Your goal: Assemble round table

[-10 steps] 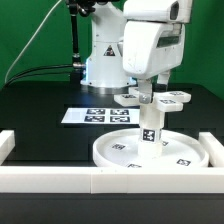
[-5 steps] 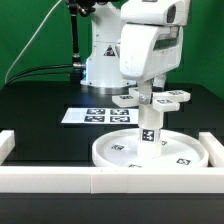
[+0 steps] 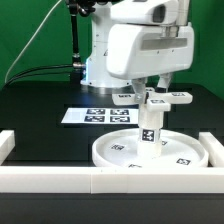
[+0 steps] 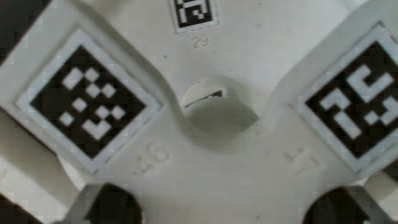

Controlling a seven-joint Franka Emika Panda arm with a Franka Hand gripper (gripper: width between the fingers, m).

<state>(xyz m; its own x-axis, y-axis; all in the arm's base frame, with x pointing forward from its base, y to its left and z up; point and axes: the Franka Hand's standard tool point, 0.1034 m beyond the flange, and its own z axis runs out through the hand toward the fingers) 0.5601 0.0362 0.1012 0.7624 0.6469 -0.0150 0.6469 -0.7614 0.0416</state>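
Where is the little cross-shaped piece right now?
In the exterior view, the cross-shaped base sits on top of the upright leg, which stands in the round disc, right under the end effector.

Gripper (image 3: 152, 95) fingertips hidden behind cross-shaped base (image 3: 160, 98); marker board (image 3: 98, 116) partly hidden by leg (image 3: 150, 126).

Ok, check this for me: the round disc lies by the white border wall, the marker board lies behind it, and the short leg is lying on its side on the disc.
Not right. The short leg is not on its side: the exterior view shows it standing upright at the middle of the round disc. The rest holds: the disc lies by the white border wall, with the marker board behind it.
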